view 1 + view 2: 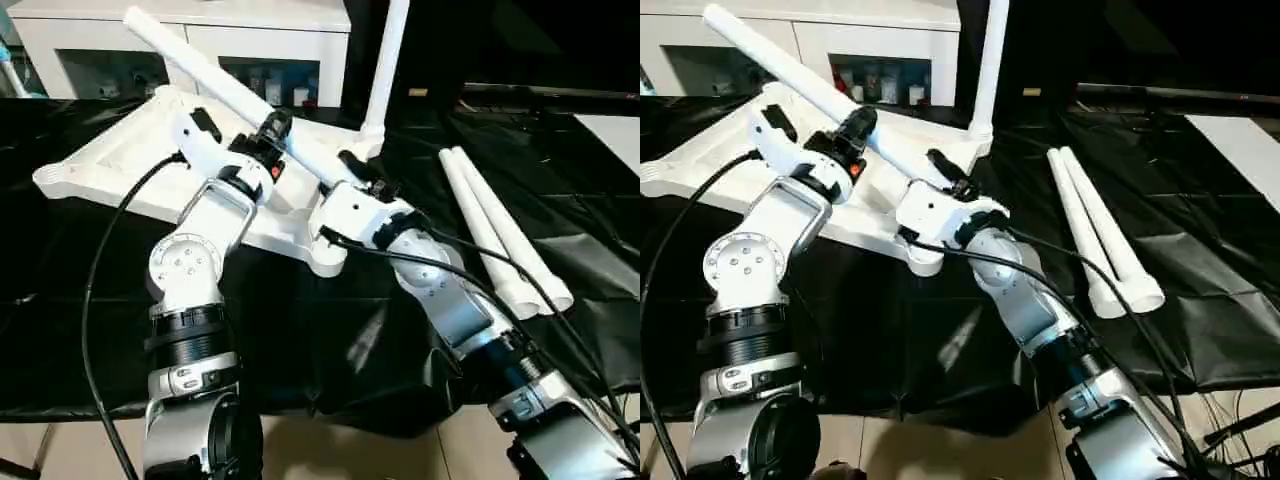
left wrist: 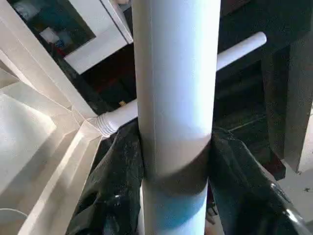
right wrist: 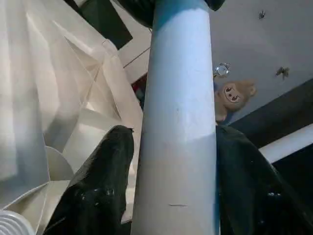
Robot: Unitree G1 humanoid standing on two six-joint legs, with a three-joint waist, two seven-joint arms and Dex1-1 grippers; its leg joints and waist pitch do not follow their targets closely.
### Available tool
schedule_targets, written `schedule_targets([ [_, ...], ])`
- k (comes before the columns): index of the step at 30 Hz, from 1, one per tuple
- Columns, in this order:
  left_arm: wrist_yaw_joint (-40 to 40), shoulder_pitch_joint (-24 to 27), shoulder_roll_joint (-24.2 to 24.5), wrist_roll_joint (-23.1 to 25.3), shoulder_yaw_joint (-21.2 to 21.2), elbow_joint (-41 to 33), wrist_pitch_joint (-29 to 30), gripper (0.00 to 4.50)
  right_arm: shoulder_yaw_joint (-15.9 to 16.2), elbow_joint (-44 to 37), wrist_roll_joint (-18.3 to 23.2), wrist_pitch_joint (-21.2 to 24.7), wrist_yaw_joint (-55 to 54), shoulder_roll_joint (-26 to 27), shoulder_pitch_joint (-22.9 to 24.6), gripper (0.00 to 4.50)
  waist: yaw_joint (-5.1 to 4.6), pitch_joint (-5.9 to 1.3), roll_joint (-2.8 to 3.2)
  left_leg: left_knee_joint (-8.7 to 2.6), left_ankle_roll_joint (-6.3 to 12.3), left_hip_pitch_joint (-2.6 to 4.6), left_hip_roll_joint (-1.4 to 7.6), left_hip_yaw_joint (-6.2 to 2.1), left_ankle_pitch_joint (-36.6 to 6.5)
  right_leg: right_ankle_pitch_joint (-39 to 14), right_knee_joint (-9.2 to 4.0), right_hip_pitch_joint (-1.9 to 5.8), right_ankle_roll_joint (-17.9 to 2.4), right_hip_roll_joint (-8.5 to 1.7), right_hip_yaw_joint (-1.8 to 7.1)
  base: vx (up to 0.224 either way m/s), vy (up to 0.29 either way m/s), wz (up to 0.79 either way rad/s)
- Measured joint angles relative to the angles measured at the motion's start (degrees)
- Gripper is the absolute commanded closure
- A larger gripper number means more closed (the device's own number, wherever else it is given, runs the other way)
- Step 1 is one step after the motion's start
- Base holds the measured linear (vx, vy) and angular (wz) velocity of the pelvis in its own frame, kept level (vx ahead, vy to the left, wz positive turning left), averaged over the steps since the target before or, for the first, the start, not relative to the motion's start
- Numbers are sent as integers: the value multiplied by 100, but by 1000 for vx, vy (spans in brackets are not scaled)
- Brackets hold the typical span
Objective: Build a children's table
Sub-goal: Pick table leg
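Note:
The children's table top [image 1: 110,160] lies upside down on black cloth, ribs facing up. One white leg [image 1: 385,70] stands upright in its far corner socket. A second leg [image 1: 200,65] slants from the upper left down toward the near corner socket [image 1: 325,255]; its lower end is hidden behind my right hand. My left gripper [image 1: 272,130] is shut on this leg at mid-length, with both black fingers [image 2: 122,196] pressed against the tube. Lower on the same leg, my right gripper [image 1: 355,170] stands open around it, a slim gap showing beside one finger [image 3: 107,181].
Two loose white legs [image 1: 500,235] lie side by side on the cloth at the right. A white cabinet [image 1: 200,30] with glass doors stands behind the table. The black cloth [image 1: 300,340] hangs over the near edge.

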Motion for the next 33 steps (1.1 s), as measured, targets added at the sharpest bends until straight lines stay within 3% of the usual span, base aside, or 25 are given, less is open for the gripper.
schedule_targets([
  [8,-253,2,90,151,-273,0,-61,278,-213,8,513,-91,326,105,4,103,-2,0,0,5,1,1,1,-1,0,2,3,1,-1,0,1,0,0,0],
  [9,-392,14,232,337,-473,4,-91,278,-344,-31,848,-91,638,147,44,79,-2,0,0,5,1,0,1,-1,0,2,2,1,-1,1,-1,0,0,0],
  [13,-701,15,542,737,-842,52,-145,278,-612,-312,1775,101,1468,226,234,59,-2,0,1,5,3,1,4,-3,1,3,4,1,-2,1,0,0,0,0],
  [15,-937,24,768,856,-1016,161,-145,278,-700,-549,2138,457,1900,168,286,31,1,0,1,6,7,1,4,-4,3,6,5,1,-5,1,-1,0,0,0],
  [24,-1989,-15,1499,909,-1225,179,114,278,-1230,-808,3328,1949,3050,-174,92,26,31,0,1,15,14,4,5,-3,9,14,14,3,-14,-1,0,0,0,0],
  [33,-2940,-45,1892,491,-1569,-209,707,278,-1824,-842,4555,3702,3976,-687,-314,26,129,0,-5,17,13,4,5,2,10,14,18,2,-15,-1,0,0,0,0],
])
